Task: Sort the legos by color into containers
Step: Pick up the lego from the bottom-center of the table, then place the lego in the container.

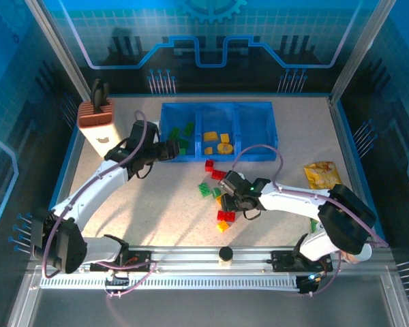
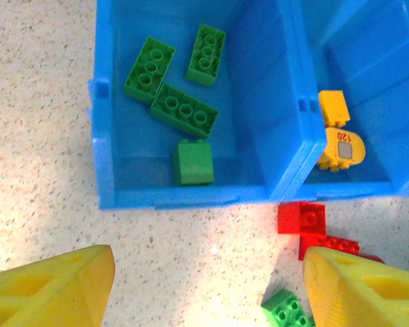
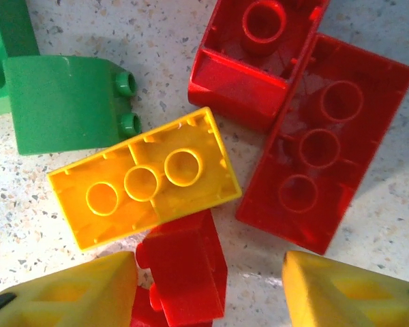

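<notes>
The blue tray (image 1: 252, 150) holds several green legos (image 2: 184, 109) in its left compartment and yellow ones (image 2: 337, 136) in the middle one (image 1: 218, 142). My left gripper (image 2: 209, 272) hovers open over bare table just in front of the tray's left compartment (image 1: 172, 150), with nothing between its fingers. Loose legos lie below the tray (image 1: 215, 170). My right gripper (image 3: 210, 272) is low over that pile (image 1: 226, 202), open, its fingers on either side of a red brick (image 3: 184, 272). The brick sits close to the left finger (image 3: 68, 293), with a gap to the right one. A yellow brick (image 3: 143, 180) lies just beyond.
A white and brown knife block (image 1: 97, 119) stands at the back left. A yellow snack bag (image 1: 322, 175) lies at the right. Red bricks (image 2: 307, 221) and a green one (image 2: 286, 310) lie by my left gripper's right finger. More red and green bricks (image 3: 320, 143) crowd the right gripper.
</notes>
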### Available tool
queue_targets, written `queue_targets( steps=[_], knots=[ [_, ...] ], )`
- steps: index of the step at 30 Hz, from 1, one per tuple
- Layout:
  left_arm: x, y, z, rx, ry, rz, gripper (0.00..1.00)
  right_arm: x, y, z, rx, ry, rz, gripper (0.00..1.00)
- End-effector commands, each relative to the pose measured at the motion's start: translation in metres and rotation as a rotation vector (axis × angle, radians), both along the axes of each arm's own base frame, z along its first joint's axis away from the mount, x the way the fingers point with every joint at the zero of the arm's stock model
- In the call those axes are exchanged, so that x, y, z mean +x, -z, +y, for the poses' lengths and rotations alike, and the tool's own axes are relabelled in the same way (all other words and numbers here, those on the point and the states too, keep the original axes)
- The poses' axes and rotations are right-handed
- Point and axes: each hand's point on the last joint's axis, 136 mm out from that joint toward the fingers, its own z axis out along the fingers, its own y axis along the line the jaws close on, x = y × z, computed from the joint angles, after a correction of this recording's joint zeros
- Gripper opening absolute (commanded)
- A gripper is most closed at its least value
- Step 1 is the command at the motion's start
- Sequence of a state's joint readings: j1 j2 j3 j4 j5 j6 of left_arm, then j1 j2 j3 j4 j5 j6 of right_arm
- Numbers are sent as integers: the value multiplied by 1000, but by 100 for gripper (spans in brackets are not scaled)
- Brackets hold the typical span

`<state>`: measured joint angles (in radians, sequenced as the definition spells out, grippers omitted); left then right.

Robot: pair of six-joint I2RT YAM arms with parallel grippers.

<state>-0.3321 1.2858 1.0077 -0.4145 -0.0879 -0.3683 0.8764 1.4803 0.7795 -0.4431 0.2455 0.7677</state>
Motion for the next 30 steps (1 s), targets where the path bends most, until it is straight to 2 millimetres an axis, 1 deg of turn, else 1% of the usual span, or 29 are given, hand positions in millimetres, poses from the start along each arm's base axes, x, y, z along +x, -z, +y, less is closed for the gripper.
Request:
queue_targets(
  steps=[1,3,5,7,9,12,14,15,17,18,20,23,25,27,29,30],
  knots=[
    [-10,-6,0,-33,-5,-18,74,7,1,6,11,-1,7,54],
    [-13,-4,0,-40,-3,-16,73,8,5,9,16,-6,13,50],
    [-17,-1,-1,-47,-1,-6,73,8,5,12,17,-12,24,38],
    [-20,2,0,-47,-1,0,73,8,1,12,14,-15,21,30],
    [-24,3,0,-48,1,4,72,9,-11,11,6,-17,-2,24],
    [-33,8,-2,-23,26,0,72,15,-40,0,-7,-12,-79,21],
    [-41,17,-3,13,33,13,72,31,-71,-11,4,12,-155,21],
    [-44,21,-5,19,39,25,72,37,-80,-17,11,26,-174,21],
    [-54,32,-12,26,59,50,71,56,-99,-34,43,72,-206,22],
    [-59,36,-15,30,68,56,71,65,-105,-41,55,89,-215,22],
    [-69,44,-22,36,81,69,71,89,-120,-56,71,131,-241,23],
    [-83,52,-32,34,107,77,71,124,-132,-74,65,184,-243,24],
    [-91,54,-40,23,129,71,71,148,-132,-85,45,217,-234,24],
    [-100,58,-46,22,151,68,71,170,-128,-92,38,242,-212,24],
    [-108,62,-50,20,164,75,70,189,-118,-98,9,261,-178,25],
    [-111,63,-52,21,170,79,70,196,-113,-98,4,265,-160,26]
  ],
)
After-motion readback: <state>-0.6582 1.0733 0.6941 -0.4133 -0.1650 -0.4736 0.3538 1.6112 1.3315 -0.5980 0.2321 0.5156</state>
